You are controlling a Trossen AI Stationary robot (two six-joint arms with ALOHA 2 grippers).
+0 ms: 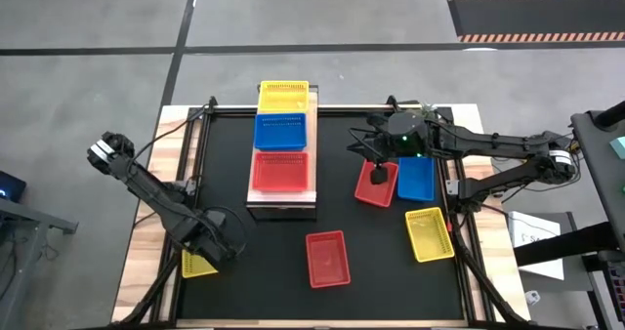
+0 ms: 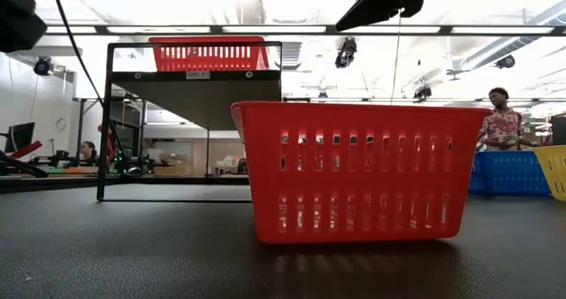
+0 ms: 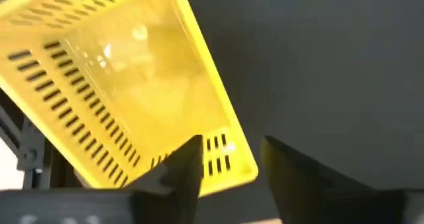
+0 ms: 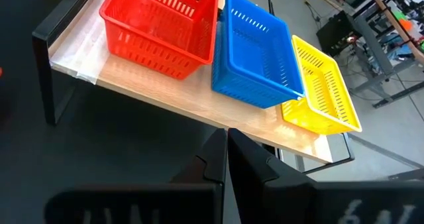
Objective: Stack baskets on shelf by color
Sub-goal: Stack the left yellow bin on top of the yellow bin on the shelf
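The shelf (image 1: pixel 281 201) carries one yellow basket (image 1: pixel 283 96), one blue basket (image 1: pixel 281 131) and one red basket (image 1: pixel 281 170) in a row; the right wrist view shows the same yellow (image 4: pixel 321 95), blue (image 4: pixel 255 52) and red (image 4: pixel 162 25) baskets on the plank (image 4: pixel 199 114). My left gripper (image 3: pixel 228 148) is open at the table's near left corner. One of its fingers (image 3: pixel 185 164) stands inside a yellow basket's (image 3: pixel 119 85) long side wall and the other outside. My right gripper (image 4: pixel 225 141) is shut and empty, raised above a red basket (image 1: pixel 369 189) right of the shelf. My left gripper stands astride the yellow basket's long side wall near a corner (image 3: pixel 228 164), coming from above. The basket rests flat on the table. I cannot tell whether either finger touches the wall.
On the table lie a blue basket (image 1: pixel 417 177) beside the red one, a yellow basket (image 1: pixel 430 234) near the right edge, and a red basket (image 1: pixel 327 259) in the near middle, large in the low view (image 2: pixel 354 171). People stand in the room beyond.
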